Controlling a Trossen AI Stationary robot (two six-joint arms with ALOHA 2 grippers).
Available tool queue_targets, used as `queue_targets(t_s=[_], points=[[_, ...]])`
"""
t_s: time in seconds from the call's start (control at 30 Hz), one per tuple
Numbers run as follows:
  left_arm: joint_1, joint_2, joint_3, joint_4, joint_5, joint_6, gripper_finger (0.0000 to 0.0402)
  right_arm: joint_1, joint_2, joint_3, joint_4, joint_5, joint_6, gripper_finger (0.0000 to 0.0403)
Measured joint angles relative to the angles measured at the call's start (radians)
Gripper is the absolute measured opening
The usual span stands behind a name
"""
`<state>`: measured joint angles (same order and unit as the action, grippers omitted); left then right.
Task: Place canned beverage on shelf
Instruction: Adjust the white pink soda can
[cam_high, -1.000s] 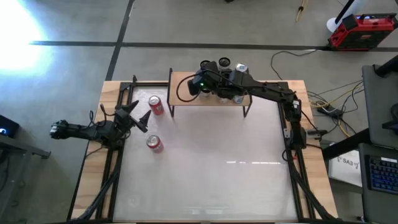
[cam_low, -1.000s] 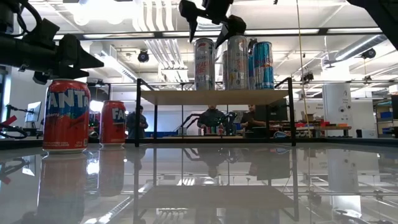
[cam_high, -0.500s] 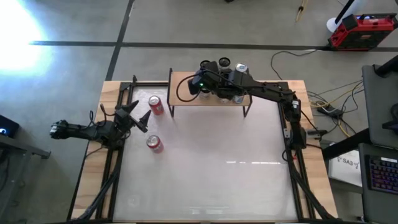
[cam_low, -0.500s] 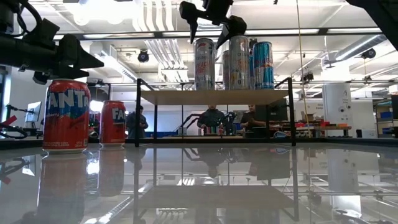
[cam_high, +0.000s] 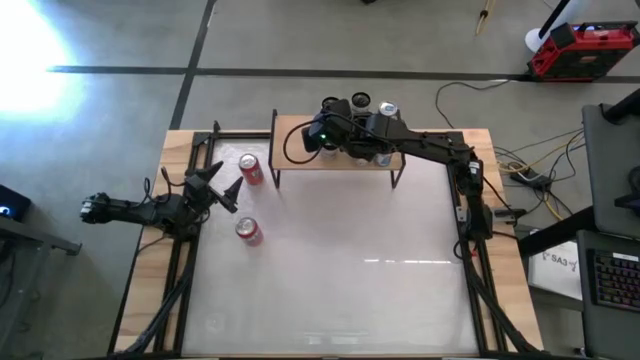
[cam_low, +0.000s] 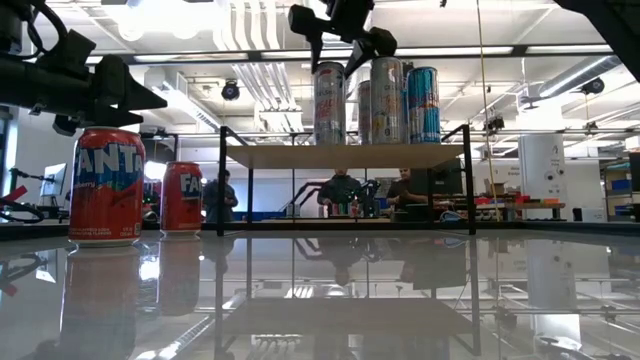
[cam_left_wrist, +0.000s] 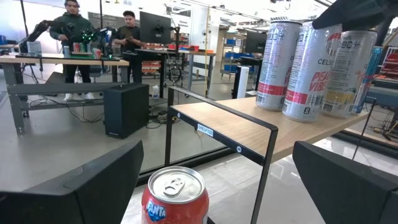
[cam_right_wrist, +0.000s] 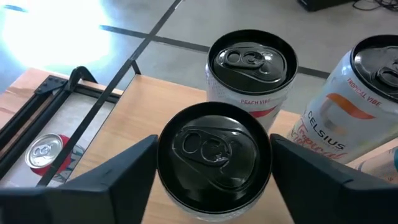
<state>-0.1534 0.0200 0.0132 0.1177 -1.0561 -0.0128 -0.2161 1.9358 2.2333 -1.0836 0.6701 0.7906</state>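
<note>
Right wrist view, right gripper (cam_right_wrist: 214, 171) around black-topped can (cam_right_wrist: 214, 152) on the shelf (cam_high: 300, 150), fingers apparently touching its sides, left gripper (cam_high: 222, 185) spread open beside shelf, near two red cans (cam_high: 249, 168).

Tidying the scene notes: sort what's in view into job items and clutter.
Job: shelf; black-topped can under the right gripper; other tall cans on the shelf; two Fanta cans on the table beside the waiting left gripper.
Clutter: red case, floor cables, keyboard, people at desks behind.
</note>
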Motion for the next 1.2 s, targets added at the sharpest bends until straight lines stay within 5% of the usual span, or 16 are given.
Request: queue_targets(t_s=[0.2,1.2], points=[[0.0,0.0,0.0,0.0,0.0,0.0,0.0398,0.004,0.0,0.0,0.0,0.004,0.01,0.0249],[0.0,0.0,0.0,0.0,0.0,0.0,0.0398,0.033,0.0,0.056,-0.135,0.011,0.023,0.0258]])
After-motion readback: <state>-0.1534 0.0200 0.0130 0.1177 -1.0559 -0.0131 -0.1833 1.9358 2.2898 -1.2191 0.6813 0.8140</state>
